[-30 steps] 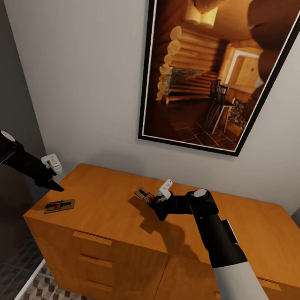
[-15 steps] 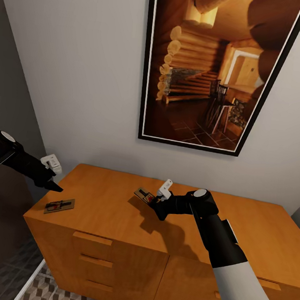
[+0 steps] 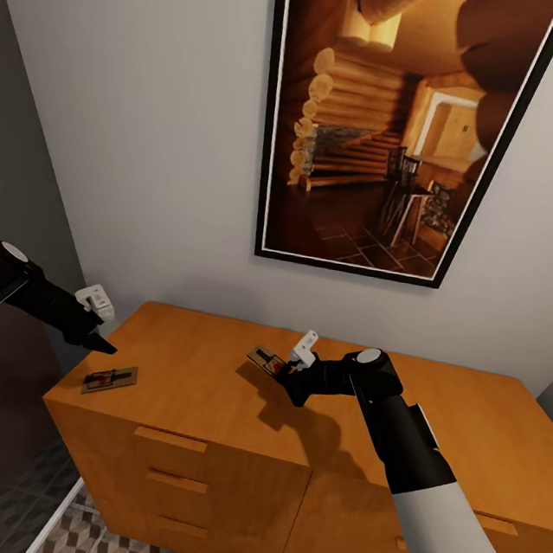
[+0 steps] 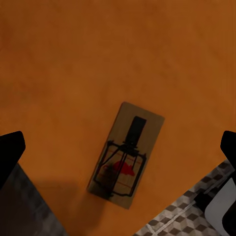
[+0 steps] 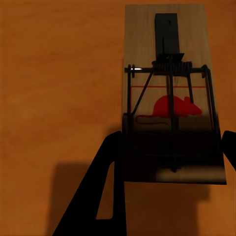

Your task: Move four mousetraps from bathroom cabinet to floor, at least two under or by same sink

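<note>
The orange-brown cabinet (image 3: pixel 209 390) stands against the wall. One mousetrap (image 3: pixel 110 379) lies flat near the top's front left corner; it is also in the left wrist view as a mousetrap (image 4: pixel 127 155). My left gripper (image 3: pixel 98 342) hovers just above and behind it, open, its fingers wide apart in the left wrist view (image 4: pixel 119 146). A second mousetrap (image 3: pixel 264 360), tilted, is held a little above the cabinet top, casting a shadow. My right gripper (image 3: pixel 286 372) is shut on it. In the right wrist view the mousetrap (image 5: pixel 169 98) sits between the dark fingers (image 5: pixel 114 167).
A large framed picture (image 3: pixel 392 126) hangs on the wall above the cabinet. A grey wall (image 3: pixel 9 189) closes in on the left. Patterned bathroom floor (image 3: pixel 88 544) shows below the cabinet's left end, with a white object (image 4: pixel 223 206) past the cabinet edge.
</note>
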